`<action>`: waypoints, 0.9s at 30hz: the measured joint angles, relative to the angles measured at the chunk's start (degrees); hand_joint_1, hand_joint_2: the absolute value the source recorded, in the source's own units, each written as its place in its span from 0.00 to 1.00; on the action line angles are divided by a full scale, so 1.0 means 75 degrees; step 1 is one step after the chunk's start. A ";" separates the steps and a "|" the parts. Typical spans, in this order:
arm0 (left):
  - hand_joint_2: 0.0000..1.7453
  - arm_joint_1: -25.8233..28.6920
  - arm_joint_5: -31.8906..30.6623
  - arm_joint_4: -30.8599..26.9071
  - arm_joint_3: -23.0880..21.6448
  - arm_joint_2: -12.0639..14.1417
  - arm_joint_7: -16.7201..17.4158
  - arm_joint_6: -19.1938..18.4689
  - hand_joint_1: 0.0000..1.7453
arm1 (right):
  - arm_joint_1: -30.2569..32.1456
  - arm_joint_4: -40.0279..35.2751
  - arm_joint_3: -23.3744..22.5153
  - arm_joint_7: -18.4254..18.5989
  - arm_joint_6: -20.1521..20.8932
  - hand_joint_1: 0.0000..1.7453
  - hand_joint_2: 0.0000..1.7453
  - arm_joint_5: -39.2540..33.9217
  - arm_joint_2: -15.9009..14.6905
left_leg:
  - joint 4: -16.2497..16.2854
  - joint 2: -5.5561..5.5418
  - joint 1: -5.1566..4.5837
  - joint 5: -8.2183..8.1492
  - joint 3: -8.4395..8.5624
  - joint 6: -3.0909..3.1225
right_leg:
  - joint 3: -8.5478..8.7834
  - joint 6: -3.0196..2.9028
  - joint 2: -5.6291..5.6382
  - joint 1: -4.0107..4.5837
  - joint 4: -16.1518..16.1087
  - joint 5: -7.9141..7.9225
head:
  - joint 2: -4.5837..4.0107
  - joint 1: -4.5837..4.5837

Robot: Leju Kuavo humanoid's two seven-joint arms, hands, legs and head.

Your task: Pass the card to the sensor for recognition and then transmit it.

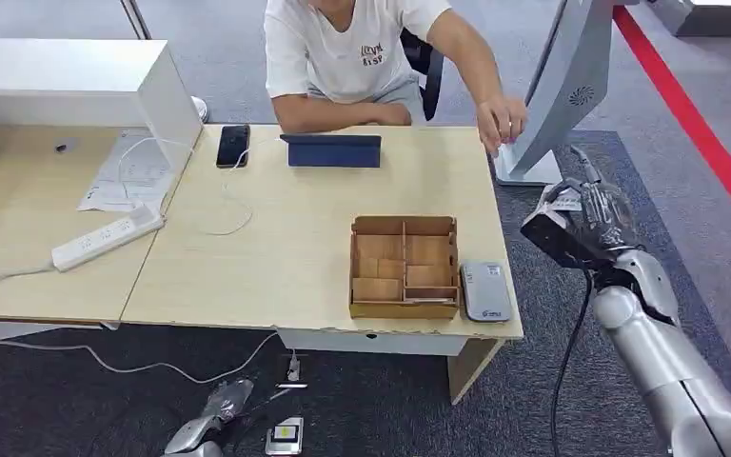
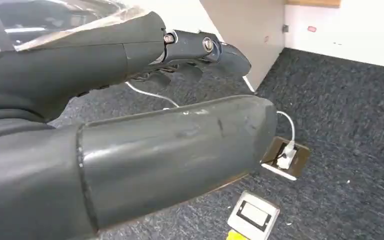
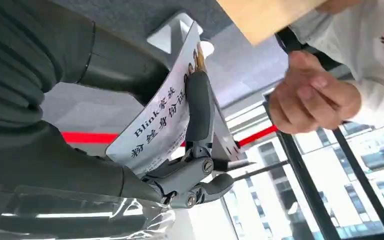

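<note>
The silver right arm reaches up past the right end of the pale wooden table [image 1: 324,248], its dark many-fingered right hand [image 1: 585,224] raised off the table's edge, near the base of the white stand [image 1: 557,95]. That hand pinches a white printed card with black lettering [image 3: 162,117] between the thick thumb and a dark finger [image 3: 199,107], the card bowed slightly and standing out of the grip. A person's hand [image 3: 312,95] hovers near the card without touching it; in the head view the same hand [image 1: 502,121] hangs over the table's far right corner. The grey card sensor [image 1: 485,290] lies flat on the table just beside the brown cardboard divided tray [image 1: 405,267]. The left hand [image 2: 130,115] hangs low over the dark carpet [image 2: 350,115], fingers extended, apart and holding nothing.
</note>
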 joint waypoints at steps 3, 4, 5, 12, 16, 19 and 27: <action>0.00 -0.0029 -0.0137 0.0000 0.0000 -0.0023 -0.0017 -0.0050 0.00 | -0.0305 -0.0265 -0.0108 -0.0006 0.0286 1.00 1.00 0.0117 0.0015 | 0.0000 0.0000 -0.0001 0.0000 -0.0001 0.0000 | -0.0001 0.0000 0.0000 -0.0001 0.0003 0.0000 | 0.0000 0.0000; 0.00 -0.0041 -0.0178 0.0000 0.0000 -0.0032 -0.0017 -0.0082 0.00 | -0.0438 -0.0309 -0.0114 -0.0020 0.0358 1.00 1.00 0.0187 0.0035 | 0.0000 0.0000 0.0000 0.0000 0.0001 0.0000 | -0.0001 0.0000 0.0000 0.0000 0.0003 0.0000 | 0.0000 -0.0003; 0.00 -0.0054 -0.0210 -0.0003 0.0000 -0.0035 -0.0017 -0.0114 0.00 | -0.0549 -0.0317 -0.0119 -0.0029 0.0385 1.00 1.00 0.0225 0.0050 | 0.0000 0.0000 0.0003 0.0000 0.0002 0.0000 | 0.0001 0.0000 0.0000 0.0003 0.0002 0.0000 | 0.0000 -0.0003; 0.00 -0.0132 -0.0548 -0.0015 0.0012 -0.0085 -0.0012 -0.0306 0.00 | -0.1258 -0.0110 -0.0087 -0.0213 0.0586 1.00 1.00 0.0519 0.0502 | -0.0001 0.0000 0.0004 0.0001 -0.0003 -0.0001 | -0.0001 -0.0001 0.0000 0.0005 0.0006 0.0000 | 0.0000 0.0000; 0.00 -0.0191 -0.0766 -0.0061 0.0017 -0.0119 -0.0035 -0.0466 0.00 | -0.1754 0.0435 -0.0006 -0.0321 0.0588 1.00 1.00 0.0761 0.0956 | -0.0001 0.0000 0.0004 0.0001 -0.0004 -0.0001 | -0.0003 -0.0001 0.0000 0.0005 0.0008 0.0000 | 0.0000 -0.0003; 0.00 -0.0254 -0.0825 -0.0076 0.0023 -0.0143 -0.0038 -0.0522 0.00 | -0.2074 0.0920 0.0087 -0.0181 0.0583 1.00 1.00 0.0903 0.1372 | -0.0001 0.0000 0.0006 0.0002 -0.0003 -0.0002 | -0.0003 -0.0001 0.0000 0.0006 0.0008 0.0000 | 0.0000 0.0000; 0.00 -0.0271 -0.0848 -0.0111 0.0026 -0.0169 -0.0038 -0.0542 0.00 | -0.2370 0.1600 0.0213 -0.0169 0.0568 1.00 1.00 0.0956 0.1891 | 0.0000 -0.0001 0.0008 0.0002 -0.0006 -0.0003 | -0.0003 -0.0001 -0.0002 0.0009 0.0004 0.0000 | 0.0000 0.0000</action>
